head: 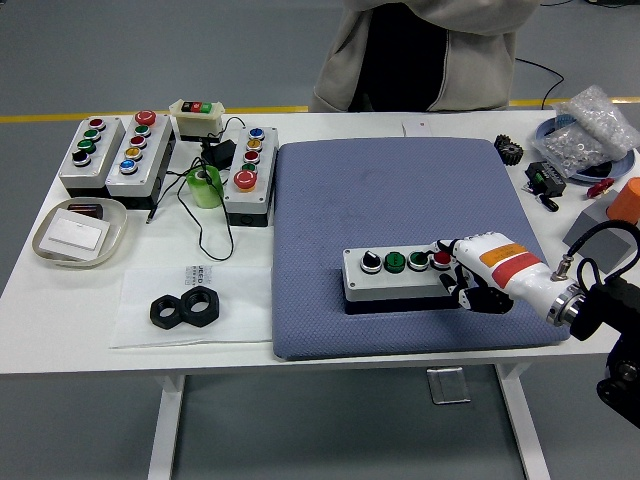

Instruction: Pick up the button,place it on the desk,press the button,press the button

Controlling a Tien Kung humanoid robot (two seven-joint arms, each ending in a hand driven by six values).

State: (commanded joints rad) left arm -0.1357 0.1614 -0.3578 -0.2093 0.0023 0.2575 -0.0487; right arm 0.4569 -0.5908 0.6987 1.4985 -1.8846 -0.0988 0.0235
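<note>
A white table (330, 345) stands on a grey floor with a yellow line behind it, and a person in a grey jacket (430, 50) waits at the far side, top centre; no hands of theirs show.

At the lower right, the right hand (470, 272) reaches in with its fingers (449, 250) curled and one fingertip at the green button just left of the red one (441, 259) at the right end of the button box (403, 277). It grasps nothing; it seems to be pressing, though whether the button is actually pushed down cannot be told. The left hand is out of view.

The button box lies flat on the blue-grey pad (400, 230), at lower centre-right, with a black knob and two green buttons to the left of the red one. So I judge the picking up and setting down as done, and the work now in the pressing stage; which of the two presses this is cannot be read from here.

Further out, at the upper left, three more button boxes (135, 150) sit beside a green tape roll (205, 186). At middle left a shallow tray (105, 245) holds a white card. Two black nuts (185, 309) lie on a clear sheet at lower left. At the upper right a blue dish (545, 130) carries a clear bag of small metal parts (590, 125).
</note>
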